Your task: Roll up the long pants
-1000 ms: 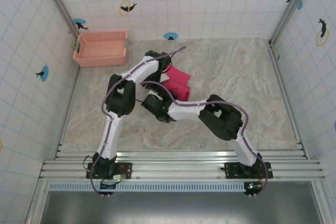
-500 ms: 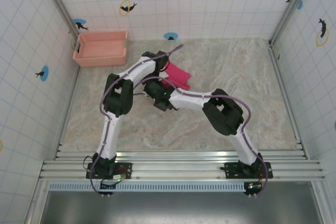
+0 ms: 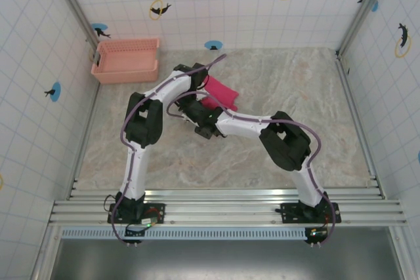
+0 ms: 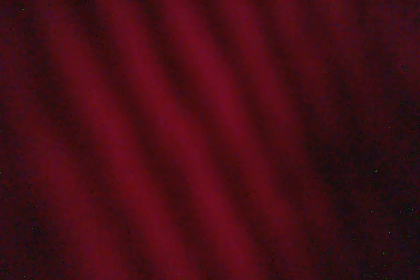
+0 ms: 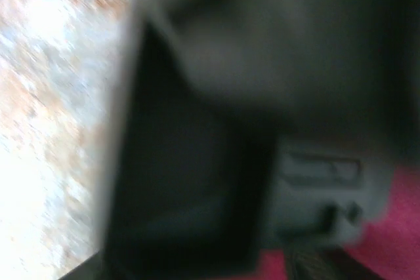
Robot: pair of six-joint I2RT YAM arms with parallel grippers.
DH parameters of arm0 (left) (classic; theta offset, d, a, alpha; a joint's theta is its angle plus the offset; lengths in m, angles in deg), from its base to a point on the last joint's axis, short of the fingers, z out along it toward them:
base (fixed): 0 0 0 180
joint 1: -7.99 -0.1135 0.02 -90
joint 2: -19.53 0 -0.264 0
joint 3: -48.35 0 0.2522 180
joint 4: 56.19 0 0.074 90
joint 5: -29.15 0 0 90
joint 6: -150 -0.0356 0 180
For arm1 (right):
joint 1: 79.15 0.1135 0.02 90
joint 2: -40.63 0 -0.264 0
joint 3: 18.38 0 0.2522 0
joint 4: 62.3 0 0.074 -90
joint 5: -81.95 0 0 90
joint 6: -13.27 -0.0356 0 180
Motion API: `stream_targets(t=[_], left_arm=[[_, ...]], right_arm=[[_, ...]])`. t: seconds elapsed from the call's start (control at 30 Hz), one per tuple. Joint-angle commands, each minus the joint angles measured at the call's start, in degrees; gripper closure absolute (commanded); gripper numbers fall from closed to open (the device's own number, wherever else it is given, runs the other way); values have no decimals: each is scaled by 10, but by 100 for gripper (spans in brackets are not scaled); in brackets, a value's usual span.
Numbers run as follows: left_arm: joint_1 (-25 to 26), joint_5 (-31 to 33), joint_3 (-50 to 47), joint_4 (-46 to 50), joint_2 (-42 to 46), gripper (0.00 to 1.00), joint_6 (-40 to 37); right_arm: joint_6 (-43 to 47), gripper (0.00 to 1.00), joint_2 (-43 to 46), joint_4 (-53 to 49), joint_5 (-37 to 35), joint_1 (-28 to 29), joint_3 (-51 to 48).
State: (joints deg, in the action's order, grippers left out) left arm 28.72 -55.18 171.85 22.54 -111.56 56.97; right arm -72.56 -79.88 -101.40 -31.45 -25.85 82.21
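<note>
Red long pants (image 3: 222, 94) lay bunched, slanting far-left to near-right. Left claw (image 3: 199, 82) right on them; right claw (image 3: 194, 111) just beside. Both grips: couldn't tell.

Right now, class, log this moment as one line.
bright magenta-red soft fabric pants: bunched mid-table | left arm: over pants | right arm: at pants' near edge | fingers: open/shut unclear
</note>
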Motion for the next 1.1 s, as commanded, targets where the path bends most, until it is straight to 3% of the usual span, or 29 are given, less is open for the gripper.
stream_targets(t=[0.0,0.13,0.37,0.63,0.73,0.87,1.07], left_arm=[[-8,3,21,105,31,3,-14],[-8,1,22,104,35,3,-14],[-9,-13,15,103,37,3,-15],[-9,-12,0,98,49,2,-15],[-9,-10,-7,96,56,2,-16],[-10,-6,-18,92,68,3,-16],[-13,4,-28,89,89,2,-14]], right_arm=[[-19,29,18,-81,-109,-2,-43],[-17,20,11,-95,-120,0,-44],[-8,15,-67,-142,-158,-21,45],[18,12,-145,-224,-64,-72,184],[12,2,-175,-279,0,-100,249],[14,2,-221,-345,96,-136,326],[18,3,-258,-382,143,-158,376]])
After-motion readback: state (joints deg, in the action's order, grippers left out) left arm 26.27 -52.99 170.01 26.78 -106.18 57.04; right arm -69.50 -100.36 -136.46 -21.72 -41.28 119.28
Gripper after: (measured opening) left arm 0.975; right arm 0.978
